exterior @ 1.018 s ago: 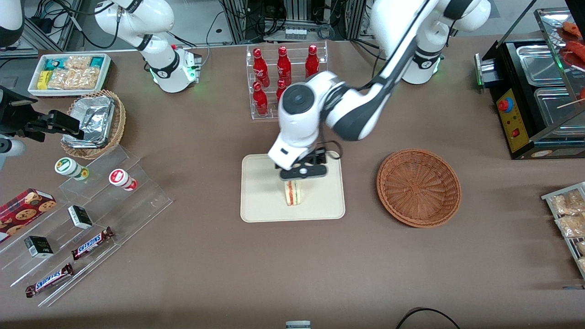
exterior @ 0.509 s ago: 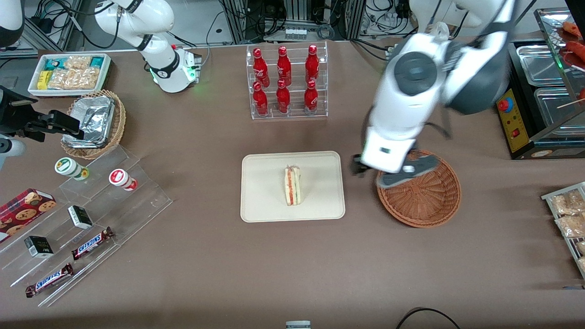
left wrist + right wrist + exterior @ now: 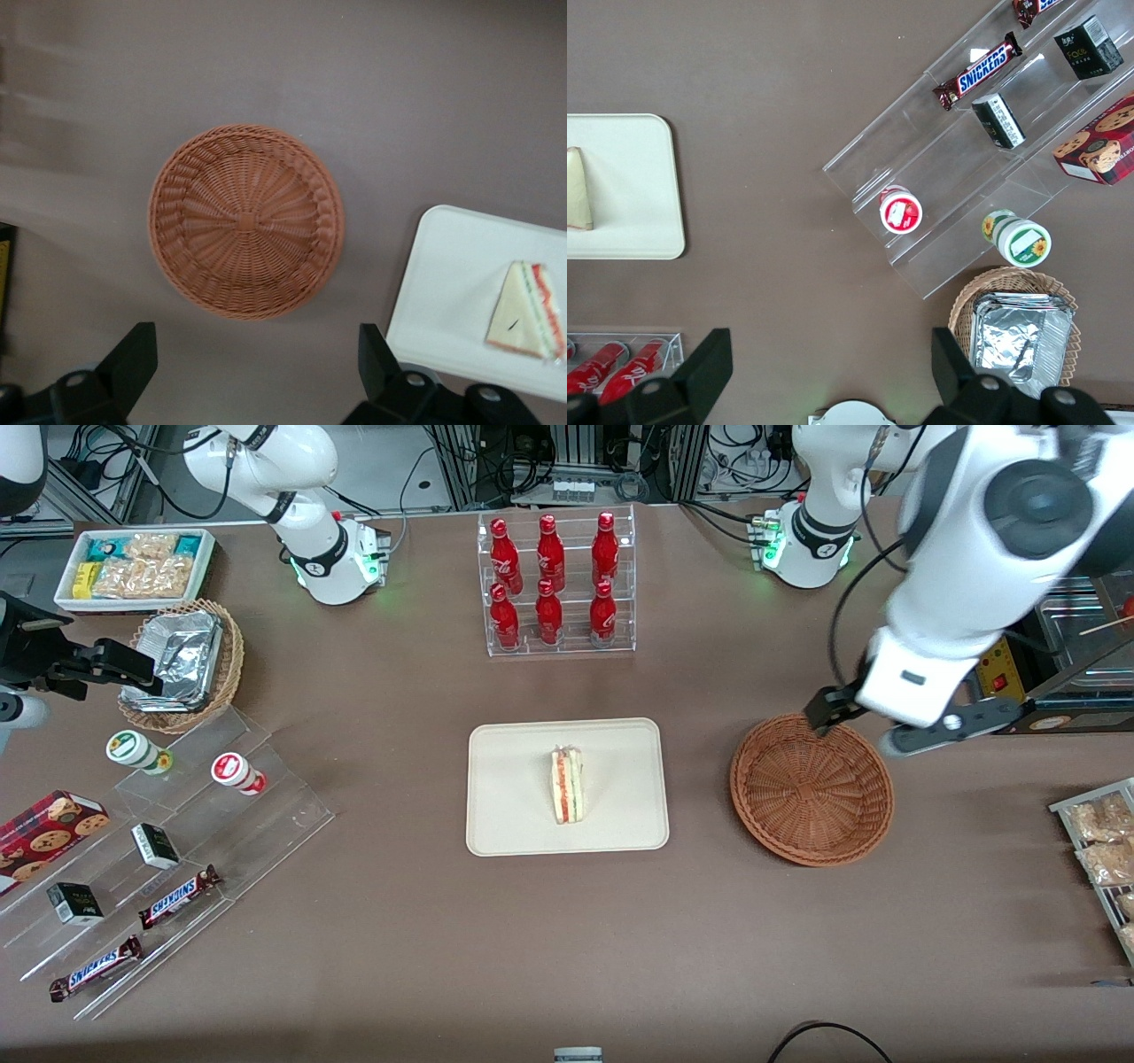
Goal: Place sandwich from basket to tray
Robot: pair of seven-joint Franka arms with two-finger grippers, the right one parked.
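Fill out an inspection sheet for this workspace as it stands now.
Surface: brown table, no spills seen.
Job's things: sandwich lies on the tray; basket holds nothing.
Clutter: rack of red bottles, foil-lined basket, snack bin, clear tiered stand with candy bars.
Grippers: left arm's hand open, holding nothing, raised above the basket's rim on the side farther from the front camera.
Cables: black cable at the table's near edge.
Surroundings: food warmer toward the working arm's end.
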